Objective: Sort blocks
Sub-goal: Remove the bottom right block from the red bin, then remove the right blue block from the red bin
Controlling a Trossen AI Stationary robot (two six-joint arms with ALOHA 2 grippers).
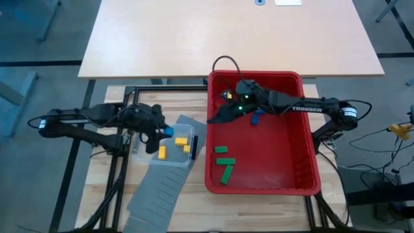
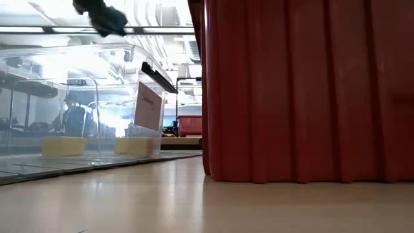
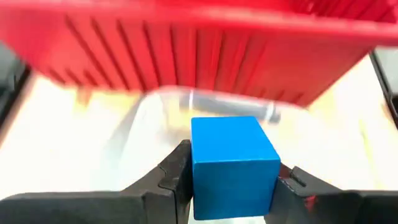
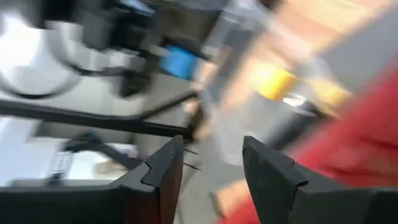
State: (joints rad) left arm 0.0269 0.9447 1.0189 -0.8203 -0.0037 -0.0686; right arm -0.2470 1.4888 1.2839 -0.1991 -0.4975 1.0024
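A: Left pincer (image 3: 233, 186)?
B: Clamped on a blue block (image 3: 233, 165), over the clear tub (image 1: 169, 145) holding yellow blocks (image 1: 182, 140).
A: Right pincer (image 4: 211, 168)?
B: Fingers apart, nothing between them, at the red bin (image 1: 304, 129)'s 10 o'clock; green blocks (image 1: 224, 160) at its 7.

Lighting is even and bright across the high view, with soft shadows only. The low view shows strong backlight and glare through the clear tub (image 2: 84, 103). The right wrist view is heavily motion-blurred throughout. In the left wrist view the blue block (image 3: 233, 165) is sharp; the red bin (image 3: 186, 50) behind is blurred.
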